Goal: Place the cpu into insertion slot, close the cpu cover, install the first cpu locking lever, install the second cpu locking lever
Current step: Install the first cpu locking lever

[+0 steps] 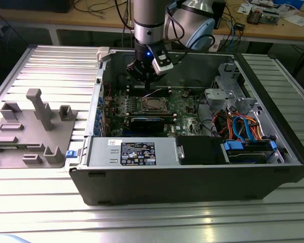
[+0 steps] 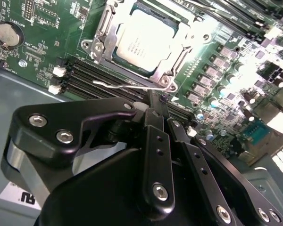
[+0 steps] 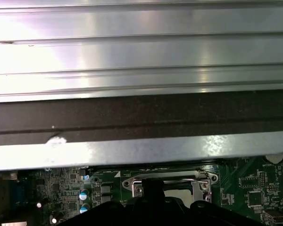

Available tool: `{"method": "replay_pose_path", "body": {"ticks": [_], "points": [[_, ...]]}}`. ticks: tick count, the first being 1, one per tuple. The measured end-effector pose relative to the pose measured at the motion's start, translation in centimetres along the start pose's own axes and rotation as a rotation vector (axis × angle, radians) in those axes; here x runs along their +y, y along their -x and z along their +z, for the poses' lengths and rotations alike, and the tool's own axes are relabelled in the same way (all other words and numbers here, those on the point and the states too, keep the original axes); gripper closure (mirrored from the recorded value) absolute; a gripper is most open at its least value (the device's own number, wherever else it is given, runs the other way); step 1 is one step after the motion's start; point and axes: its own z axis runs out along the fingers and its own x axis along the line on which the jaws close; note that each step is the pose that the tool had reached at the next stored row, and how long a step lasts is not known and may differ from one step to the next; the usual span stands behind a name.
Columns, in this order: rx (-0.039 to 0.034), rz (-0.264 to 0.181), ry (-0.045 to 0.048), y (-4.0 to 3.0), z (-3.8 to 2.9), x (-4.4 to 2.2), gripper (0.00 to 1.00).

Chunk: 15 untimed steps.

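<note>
Inside the open case [image 1: 192,182], the gripper [image 1: 146,81] hangs at the end of the arm [image 1: 148,23], low over the green motherboard [image 1: 185,109] and just beyond the slot [image 1: 154,105] on its far side in the exterior view. In the second wrist view the cpu [image 2: 144,40] lies flat in the slot [image 2: 91,45], silver top up, and the cover [image 2: 104,26] lies down around it, its frame bordering the chip on the sides that show. A thin wire lever [image 2: 125,86] runs along the slot's near edge, between the slot and the memory slots [image 2: 85,77], with its hooked end pointing away from the gripper [image 2: 158,101]. The black fingers [image 2: 153,136] are drawn together, and their tips sit right at the lever's other end, by the slot's corner screw; whether they pinch the wire cannot be told. The cpu is apart from the tips, just past the lever. In the first wrist view the cover [image 3: 167,178] shows just beyond the gripper's dark body [image 3: 155,209], with the case wall [image 3: 141,117] and the ribbed table [image 3: 141,47] behind.
</note>
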Motion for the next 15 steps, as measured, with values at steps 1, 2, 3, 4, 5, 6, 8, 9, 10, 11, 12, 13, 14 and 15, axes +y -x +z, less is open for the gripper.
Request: {"method": "replay_pose_path", "body": {"ticks": [1, 2, 3, 4, 5, 6, 8, 9, 10, 11, 12, 13, 14, 15], "points": [[-0.0001, -0.001, 0.0002, 0.10, 0.04, 0.02, 0.89], [0.0000, 0.000, 0.0000, 0.10, 0.03, 0.02, 0.89], [0.0000, 0.000, 0.0000, 0.10, 0.03, 0.02, 0.89], [0.0000, 0.000, -0.0001, 0.10, 0.03, 0.02, 0.89], [0.0001, 0.000, -0.0001, 0.10, 0.03, 0.02, 0.89], [0.0000, 0.000, 0.0000, 0.10, 0.03, 0.03, 0.89], [0.0000, -0.001, 0.0000, 0.10, 0.04, 0.06, 0.89], [0.0000, -0.001, 0.0000, 0.10, 0.05, 0.08, 0.89], [0.0000, -0.001, 0.0000, 0.10, 0.05, 0.08, 0.89], [0.0000, -0.001, 0.0000, 0.10, 0.05, 0.08, 0.89], [0.0000, -0.001, 0.0000, 0.10, 0.05, 0.09, 0.89], [0.0000, -0.001, 0.0000, 0.10, 0.05, 0.09, 0.89], [0.0000, -0.001, 0.0000, 0.10, 0.05, 0.09, 0.89], [0.0000, -0.001, 0.0002, 0.12, 0.05, 0.09, 0.89]]}}
